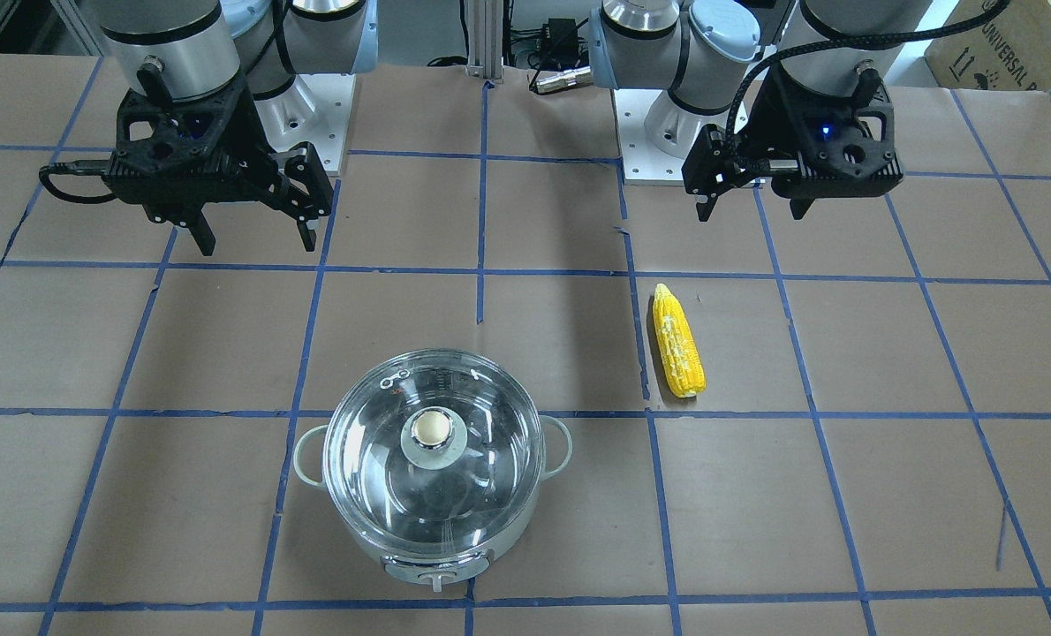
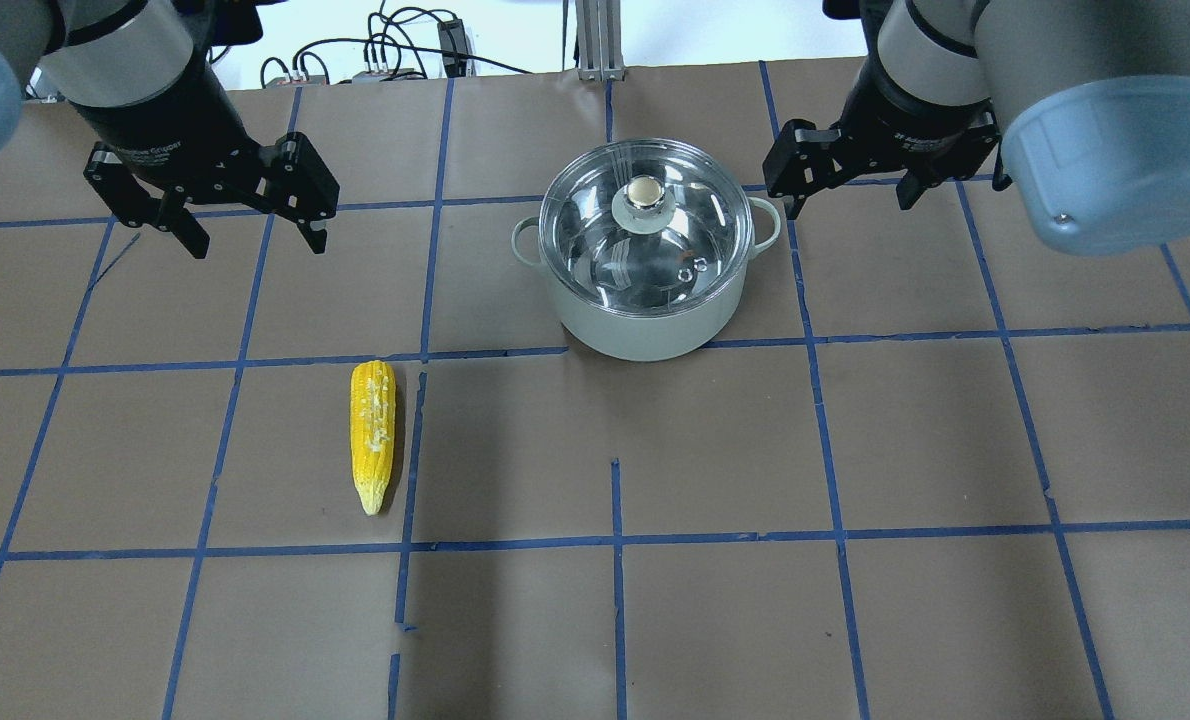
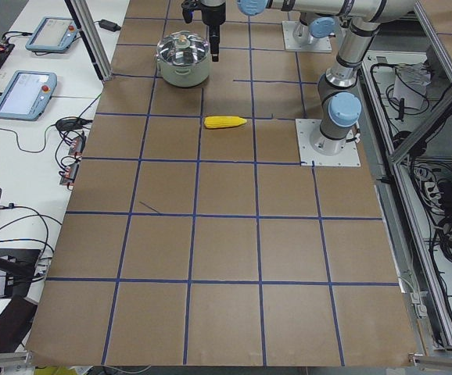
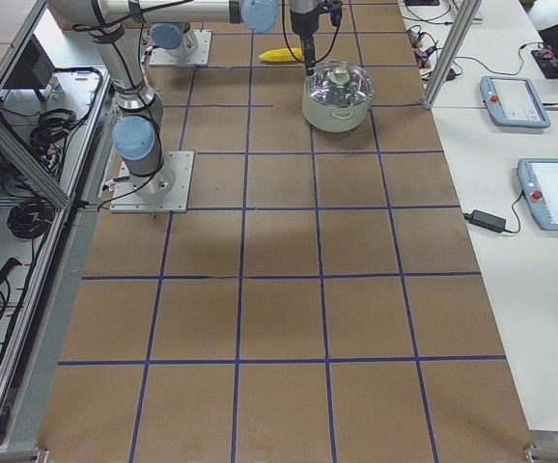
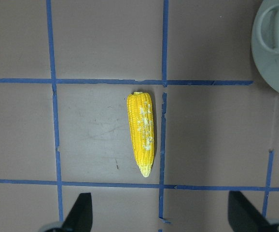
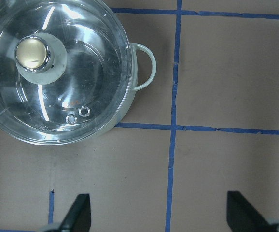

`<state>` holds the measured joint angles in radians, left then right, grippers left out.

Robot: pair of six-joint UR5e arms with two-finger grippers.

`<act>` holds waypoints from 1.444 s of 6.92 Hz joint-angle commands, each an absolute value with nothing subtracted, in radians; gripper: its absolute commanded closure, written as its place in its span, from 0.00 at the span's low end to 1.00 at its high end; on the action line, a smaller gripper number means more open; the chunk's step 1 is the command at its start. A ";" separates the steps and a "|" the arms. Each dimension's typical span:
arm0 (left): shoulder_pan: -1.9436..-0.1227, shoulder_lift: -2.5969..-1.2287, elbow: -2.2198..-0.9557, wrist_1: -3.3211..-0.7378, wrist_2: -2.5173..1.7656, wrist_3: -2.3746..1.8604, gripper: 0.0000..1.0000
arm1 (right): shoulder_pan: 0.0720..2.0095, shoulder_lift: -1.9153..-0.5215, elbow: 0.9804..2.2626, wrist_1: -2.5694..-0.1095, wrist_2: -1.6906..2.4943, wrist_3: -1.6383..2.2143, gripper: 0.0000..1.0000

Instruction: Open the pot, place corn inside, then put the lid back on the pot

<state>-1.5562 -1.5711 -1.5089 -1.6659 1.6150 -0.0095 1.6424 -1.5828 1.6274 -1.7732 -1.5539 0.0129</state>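
Corn point(image 2: 372, 435) outside my jaws, left gripper point(image 2: 255, 240) spread wide and empty, hovering near it, right gripper point(image 2: 848, 200) equally wide and empty beside the pot point(image 2: 645, 325), lid point(image 2: 605, 260) seated on the pot, corn flat on the table point(image 2: 855, 450), apart from the pot.

Bare tabletop point(image 2: 855, 450) all round your corn point(image 2: 372, 435), open air above the lid point(image 2: 675, 235) knob, the pot point(image 2: 645, 335) your one obstacle near the operators' edge, left gripper point(image 2: 257, 244) and right gripper point(image 2: 845, 205) hanging high on either side.
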 commanded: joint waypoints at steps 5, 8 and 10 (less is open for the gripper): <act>-1.557 -1.559 -1.512 -1.669 1.620 -0.011 0.00 | 1.646 -1.574 1.628 -1.784 -1.551 0.018 0.00; -1.559 -1.569 -1.511 -1.664 1.611 -0.011 0.00 | 1.699 -1.478 1.522 -1.813 -1.560 0.060 0.00; -1.565 -1.553 -1.516 -1.673 1.605 -0.032 0.00 | 1.774 -1.331 1.393 -1.812 -1.617 0.107 0.00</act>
<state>-1.5602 -1.5631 -1.5122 -1.6667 1.6076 -0.0158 1.7311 -1.4146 1.4665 -1.8121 -1.5930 0.0703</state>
